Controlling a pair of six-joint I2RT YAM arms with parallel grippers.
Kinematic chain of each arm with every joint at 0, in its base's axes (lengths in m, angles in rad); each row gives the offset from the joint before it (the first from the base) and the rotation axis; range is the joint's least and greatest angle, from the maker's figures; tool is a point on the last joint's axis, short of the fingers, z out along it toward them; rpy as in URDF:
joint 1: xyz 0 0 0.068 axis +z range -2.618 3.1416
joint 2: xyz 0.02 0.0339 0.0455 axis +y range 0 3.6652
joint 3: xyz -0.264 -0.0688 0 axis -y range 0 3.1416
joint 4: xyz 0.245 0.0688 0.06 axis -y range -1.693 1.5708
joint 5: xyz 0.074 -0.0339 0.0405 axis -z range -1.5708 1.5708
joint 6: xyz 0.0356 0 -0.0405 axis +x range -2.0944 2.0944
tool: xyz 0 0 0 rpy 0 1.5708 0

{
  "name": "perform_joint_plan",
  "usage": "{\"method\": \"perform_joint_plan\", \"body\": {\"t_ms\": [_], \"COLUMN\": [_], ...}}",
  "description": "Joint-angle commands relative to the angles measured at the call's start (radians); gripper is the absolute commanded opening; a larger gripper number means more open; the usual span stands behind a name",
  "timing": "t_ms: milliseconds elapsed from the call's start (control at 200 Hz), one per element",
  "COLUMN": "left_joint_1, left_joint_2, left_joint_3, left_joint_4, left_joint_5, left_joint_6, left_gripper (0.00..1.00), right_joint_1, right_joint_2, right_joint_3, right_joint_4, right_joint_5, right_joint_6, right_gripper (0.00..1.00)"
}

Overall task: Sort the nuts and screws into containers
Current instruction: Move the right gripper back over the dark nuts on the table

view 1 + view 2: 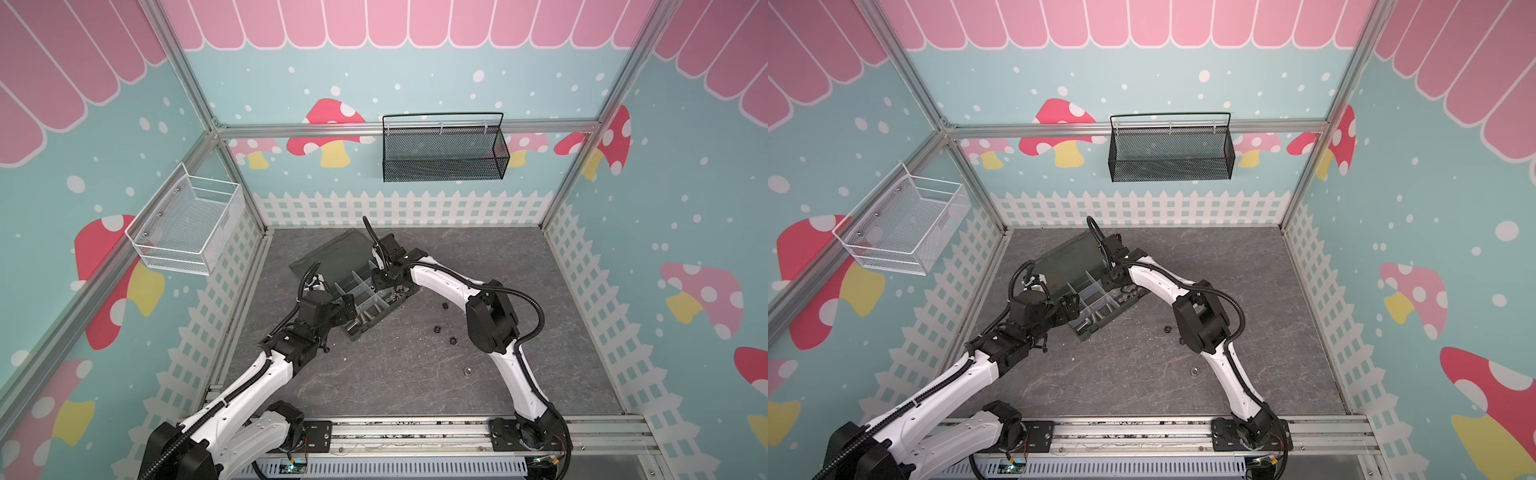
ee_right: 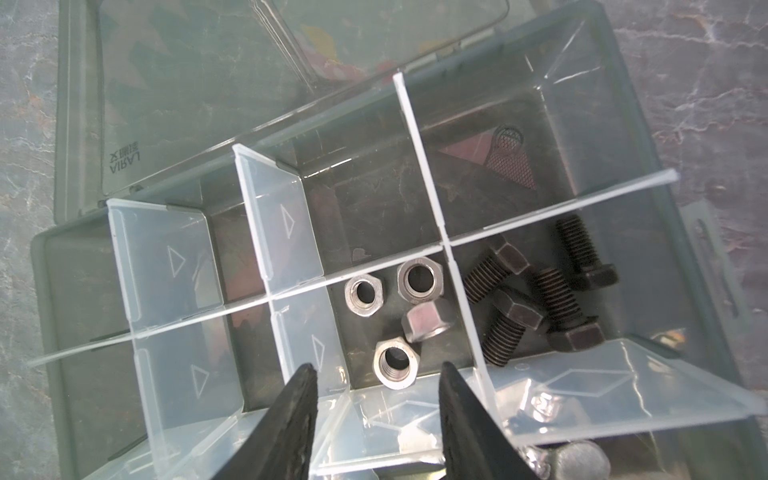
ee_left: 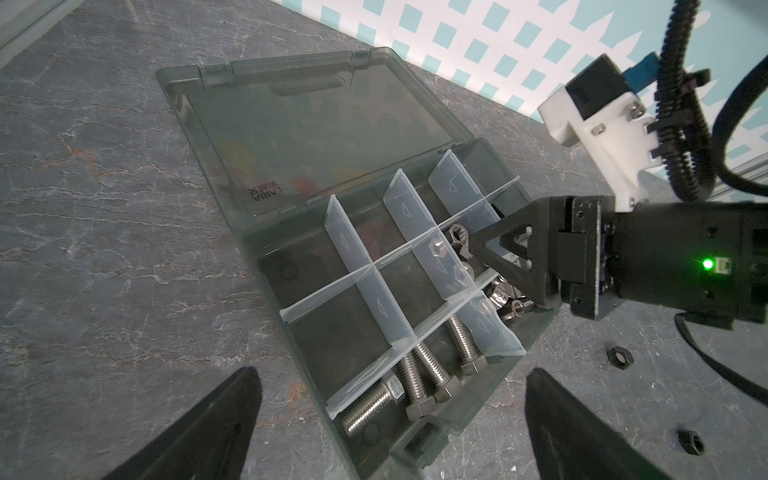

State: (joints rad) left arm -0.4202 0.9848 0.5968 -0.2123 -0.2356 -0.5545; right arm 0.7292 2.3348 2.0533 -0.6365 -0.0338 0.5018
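Observation:
The dark grey organiser box (image 1: 357, 328) (image 1: 1088, 330) lies open left of the table's middle, and its compartments are the containers. In the right wrist view, my right gripper (image 2: 377, 367) hangs open above a compartment with several silver nuts (image 2: 395, 368); nothing is between its fingers. The neighbouring compartment holds several black screws (image 2: 540, 299). My left gripper (image 3: 392, 372) is wide open and empty over the box's near end, where several silver screws (image 3: 428, 370) lie. In both top views the right gripper (image 1: 387, 289) (image 1: 1119, 291) and left gripper (image 1: 349, 305) (image 1: 1073, 305) are apart, at opposite ends of the box.
Loose black nuts (image 1: 436, 329) (image 1: 452, 340) (image 1: 444, 306) and a silver nut (image 1: 467, 371) lie on the table right of the box. The flat lid (image 1: 332, 253) lies behind it. A white wire basket (image 1: 187, 224) and a black mesh basket (image 1: 444, 149) hang on the walls.

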Motion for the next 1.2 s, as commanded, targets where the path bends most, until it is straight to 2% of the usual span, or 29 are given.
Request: {"method": "perform_joint_plan", "body": {"t_ms": [0, 200, 410, 435, 730, 955, 1196], "left_joint_1": [0.005, 0.005, 0.005, 0.029, 0.035, 0.033, 0.029], "left_joint_2": [0.002, -0.003, -0.008, -0.01, -0.035, -0.035, -0.044], "left_joint_3": [0.001, 0.005, 0.008, 0.008, 0.001, 0.009, 0.001], "left_joint_4": [-0.01, -0.017, -0.022, -0.021, -0.023, -0.026, -0.026], "left_joint_5": [-0.007, -0.007, -0.001, 0.001, 0.008, 0.062, 0.079], "left_joint_6": [-0.018, -0.021, -0.023, -0.024, -0.025, -0.018, -0.033], "left_gripper": [1.0, 1.0, 1.0, 1.0, 1.0, 0.99, 0.99], "right_joint_1": [0.007, 0.007, 0.006, 0.006, 0.001, -0.019, -0.054], "right_joint_2": [-0.002, -0.057, -0.16, -0.175, -0.374, -0.541, -0.732], "right_joint_3": [0.033, 0.018, -0.084, -0.103, -0.378, -0.609, -0.861], "right_joint_4": [-0.028, -0.034, -0.031, -0.029, 0.007, 0.029, -0.02], "right_joint_5": [0.015, 0.026, 0.075, 0.079, 0.17, 0.208, 0.17], "right_joint_6": [-0.003, 0.014, 0.054, 0.058, 0.133, 0.205, 0.29], "right_gripper": [0.51, 0.56, 0.58, 0.58, 0.6, 0.6, 0.61]}}
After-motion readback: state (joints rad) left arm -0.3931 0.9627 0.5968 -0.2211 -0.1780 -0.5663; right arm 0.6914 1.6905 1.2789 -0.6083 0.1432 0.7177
